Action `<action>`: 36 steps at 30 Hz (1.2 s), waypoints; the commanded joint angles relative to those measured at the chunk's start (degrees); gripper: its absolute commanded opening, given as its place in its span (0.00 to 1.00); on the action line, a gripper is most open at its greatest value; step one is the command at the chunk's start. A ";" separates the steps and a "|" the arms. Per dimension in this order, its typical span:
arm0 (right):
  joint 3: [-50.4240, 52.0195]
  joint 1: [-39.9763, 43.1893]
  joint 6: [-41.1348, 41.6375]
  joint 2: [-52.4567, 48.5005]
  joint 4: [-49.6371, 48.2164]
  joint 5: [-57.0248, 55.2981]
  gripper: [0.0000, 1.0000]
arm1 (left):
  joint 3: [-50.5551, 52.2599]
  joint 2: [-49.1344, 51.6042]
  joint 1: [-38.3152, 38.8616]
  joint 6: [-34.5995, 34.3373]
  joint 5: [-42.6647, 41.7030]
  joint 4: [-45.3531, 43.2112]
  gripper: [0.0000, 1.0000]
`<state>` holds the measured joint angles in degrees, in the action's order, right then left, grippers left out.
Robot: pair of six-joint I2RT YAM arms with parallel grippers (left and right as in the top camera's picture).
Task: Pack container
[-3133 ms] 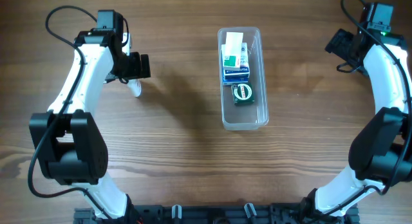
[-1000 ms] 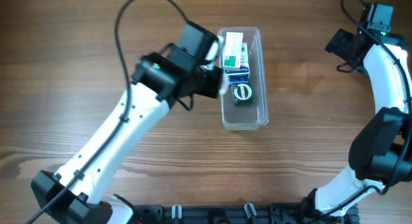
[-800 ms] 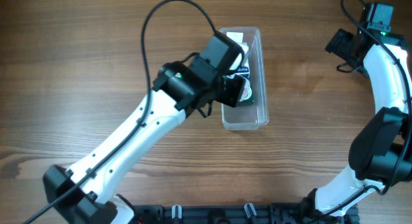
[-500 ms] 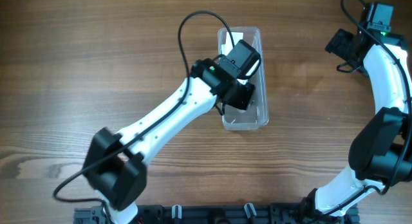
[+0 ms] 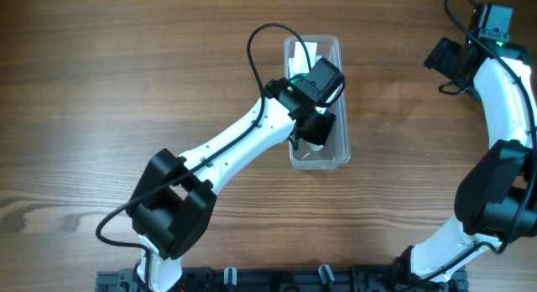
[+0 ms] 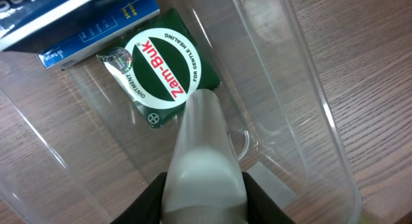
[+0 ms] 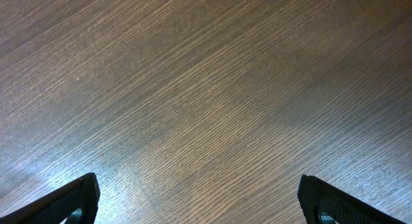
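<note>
The container (image 5: 343,116) is a clear plastic tub at the table's middle; in the left wrist view its rim (image 6: 302,89) curves around the contents. Inside lie a green round-labelled Zam-Buk tin (image 6: 161,73) and a blue box (image 6: 77,24). My left gripper (image 5: 319,128) reaches into the tub's near half and is opening around a white tapered tube (image 6: 203,140), whose tip points at the tin. In the left wrist view the left gripper (image 6: 205,188) has both black fingers beside the tube. My right gripper (image 7: 199,201) stands open over bare wood, far right (image 5: 445,61).
The left arm (image 5: 235,149) stretches diagonally across the table from the near left to the tub and covers most of its contents from above. A white-and-green box top (image 5: 298,64) shows at the tub's far end. Wood table (image 5: 101,91) lies all around.
The left arm has swung from the far left over the tub, carrying the white tube, and has moved toward the tub's near half. The right arm has not moved.
</note>
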<state>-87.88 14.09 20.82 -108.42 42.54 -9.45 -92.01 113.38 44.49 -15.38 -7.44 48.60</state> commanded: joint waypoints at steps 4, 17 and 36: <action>0.22 0.24 0.76 -0.13 -0.13 0.07 1.00 | -1.31 1.40 0.42 -0.55 -0.46 1.77 0.31; 0.22 0.24 0.74 -0.13 -0.11 0.07 1.00 | -1.31 2.14 0.42 -0.52 -0.46 1.62 0.42; 0.22 0.24 0.76 -0.13 -0.11 0.07 1.00 | -1.51 -8.02 0.24 0.13 -3.15 -7.54 1.00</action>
<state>-87.88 14.09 20.82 -108.42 42.54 -9.47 -92.07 112.03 44.69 -15.66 -10.20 42.11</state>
